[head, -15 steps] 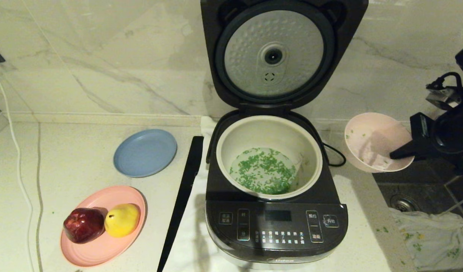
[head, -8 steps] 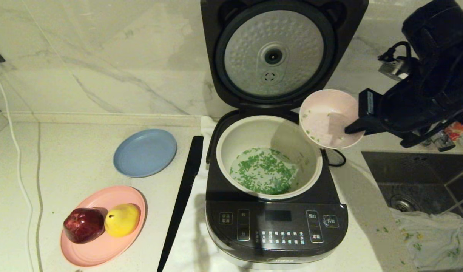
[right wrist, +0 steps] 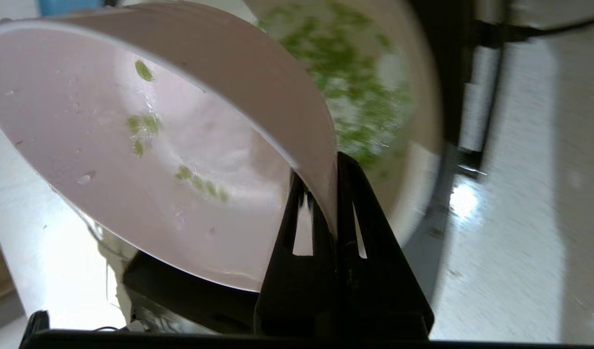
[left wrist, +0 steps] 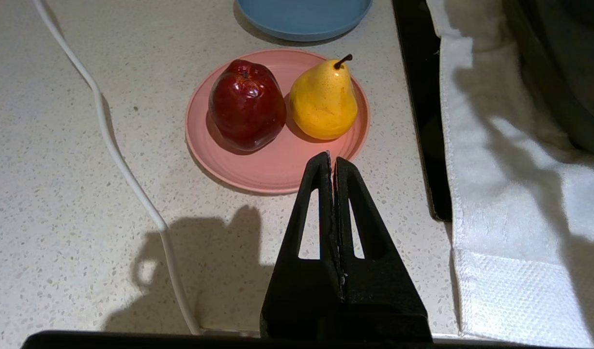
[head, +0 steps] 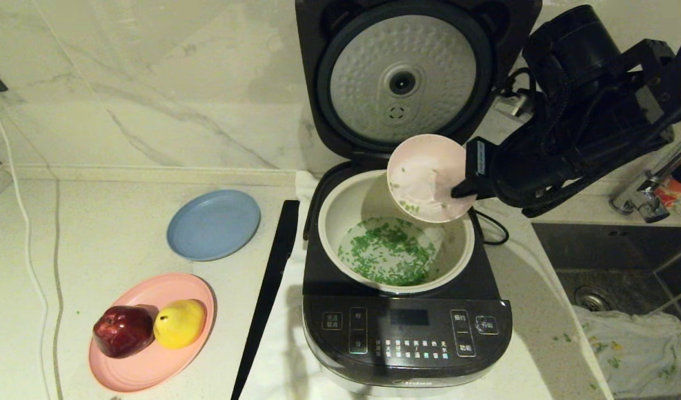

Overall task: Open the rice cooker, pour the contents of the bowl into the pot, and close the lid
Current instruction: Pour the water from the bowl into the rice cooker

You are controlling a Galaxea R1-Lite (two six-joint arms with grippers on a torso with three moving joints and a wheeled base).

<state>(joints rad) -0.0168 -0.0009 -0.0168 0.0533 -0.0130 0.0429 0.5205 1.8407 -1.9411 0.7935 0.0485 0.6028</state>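
Observation:
The dark rice cooker [head: 407,328] stands with its lid [head: 402,78] raised, dimpled silver underside facing me. Its cream pot [head: 349,205] holds green bits in clear water [head: 387,253]. My right gripper [head: 460,191] is shut on the rim of the pale pink bowl [head: 424,175], which hangs tipped over the pot's back right edge. In the right wrist view the bowl [right wrist: 132,145] is nearly empty, a few green bits clinging inside, with the gripper [right wrist: 328,167] clamping its wall. My left gripper [left wrist: 332,160] is shut on nothing, hovering over the counter near the pink plate.
A pink plate [head: 146,369] with a red apple [head: 123,330] and a yellow pear [head: 179,322] lies at the front left, a blue plate [head: 214,224] behind it. A black strip [head: 268,289] and white cloth [left wrist: 510,194] lie beside the cooker. A sink [head: 618,261] is on the right.
My right arm carried the bowl up and leftward from beside the sink to above the pot's back right edge, and the bowl has tipped further over.

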